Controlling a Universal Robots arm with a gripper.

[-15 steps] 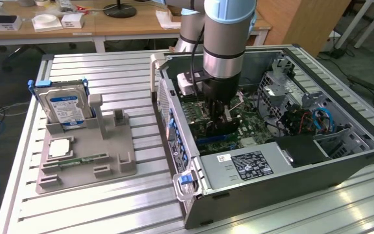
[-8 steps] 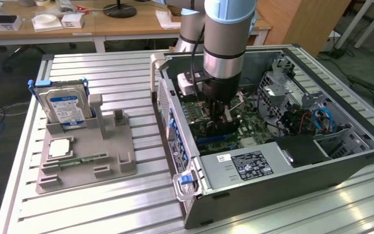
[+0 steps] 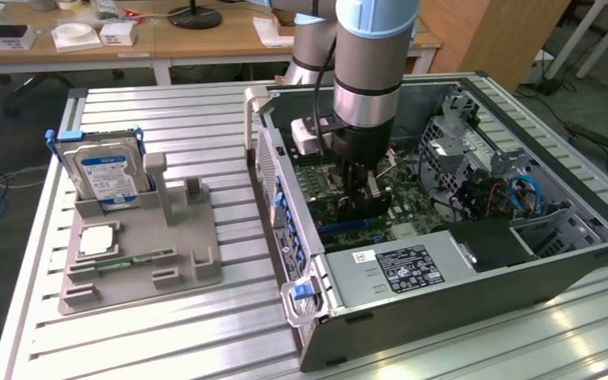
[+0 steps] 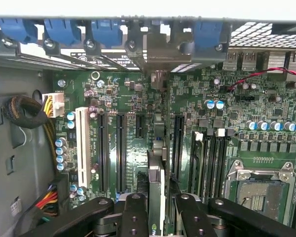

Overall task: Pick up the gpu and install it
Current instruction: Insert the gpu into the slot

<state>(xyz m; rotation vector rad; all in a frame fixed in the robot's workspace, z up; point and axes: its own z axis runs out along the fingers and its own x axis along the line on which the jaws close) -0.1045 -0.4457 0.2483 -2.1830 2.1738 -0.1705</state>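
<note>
A: Where is the gpu (image 4: 156,192)?

B: It stands on edge inside the computer case (image 3: 410,305), over the motherboard (image 4: 113,94). In the wrist view its thin edge runs between the long black slots (image 4: 121,148). In the exterior view it is the dark plate (image 3: 355,207) under the arm.

A: So the pick-up is done?

B: It appears so. The card is well apart from the grey stand (image 3: 183,277), where the hard drive (image 3: 108,174) and the memory stick (image 3: 135,260) sit. Seating it is what looks unfinished. The card is low and lined up with the board, but whether its lower edge is in a slot cannot be told.

A: And the pincer?

B: The gripper (image 4: 157,219) is narrowed on the card. Its black fingers (image 4: 134,212) press on either face, with only the card's thickness between them. In the exterior view the gripper (image 3: 359,186) is down within the case walls, holding nothing else.
</note>
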